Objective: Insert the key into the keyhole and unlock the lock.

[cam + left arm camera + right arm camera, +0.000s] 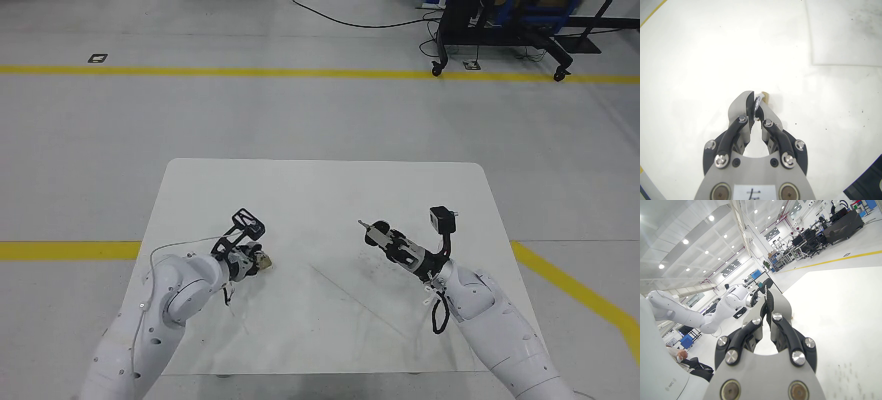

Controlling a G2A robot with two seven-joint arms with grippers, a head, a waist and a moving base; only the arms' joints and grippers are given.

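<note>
The small brass lock (266, 262) is at the table's left-centre, with my left gripper (254, 262) shut on it. In the left wrist view the silver shackle (756, 105) is pinched between the black pads, and a corner of the brass body (766, 96) pokes out past the left gripper (755, 97), just above the white surface. My right gripper (373, 232) is held right of centre, raised and pointing towards the lock. It is shut on the key (765, 288), whose thin toothed edge sticks out past the right gripper (767, 293). A wide gap separates key and lock.
The white table (320, 190) is bare apart from a thin sheet with a visible edge (811, 47). A black wheeled stand (500, 35) is on the floor far behind. Yellow floor lines (200, 70) run past the table.
</note>
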